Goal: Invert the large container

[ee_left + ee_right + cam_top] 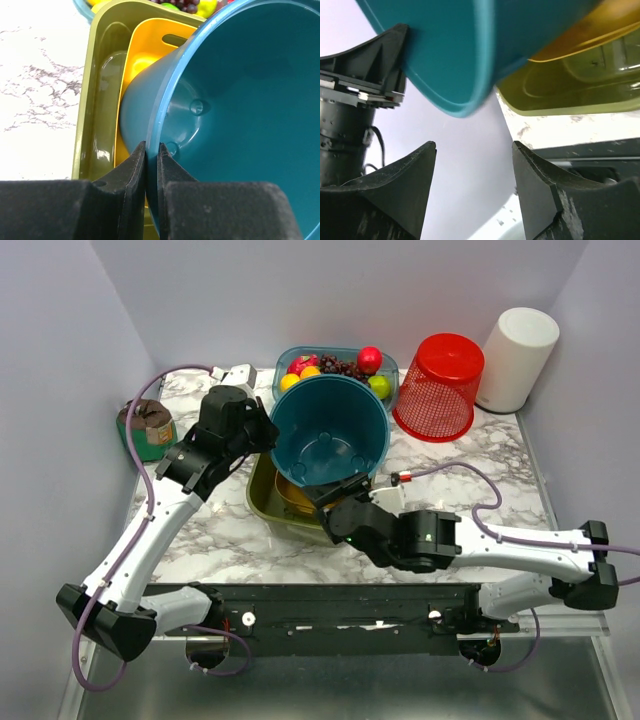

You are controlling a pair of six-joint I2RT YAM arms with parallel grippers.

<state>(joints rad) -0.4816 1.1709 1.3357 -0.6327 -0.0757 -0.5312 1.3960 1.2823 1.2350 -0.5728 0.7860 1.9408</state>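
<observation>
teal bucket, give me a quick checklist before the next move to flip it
1. Pinch of the left gripper on the teal bucket rim: ok.
2. Hold by the right gripper: not ok, it is open and the rim is not between its jaws.
3. Bucket empty: ok.
4. Bucket out of the yellow bin: not ok, base inside it, within the olive bin.
5. Bucket upside down: not ok, tilted, mouth up.
6. Grip firm enough for flipping: cannot tell.

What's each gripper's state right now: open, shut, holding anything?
Left gripper: shut on the rim of the large teal container.
Right gripper: open, holding nothing, close to the container's rim.
</observation>
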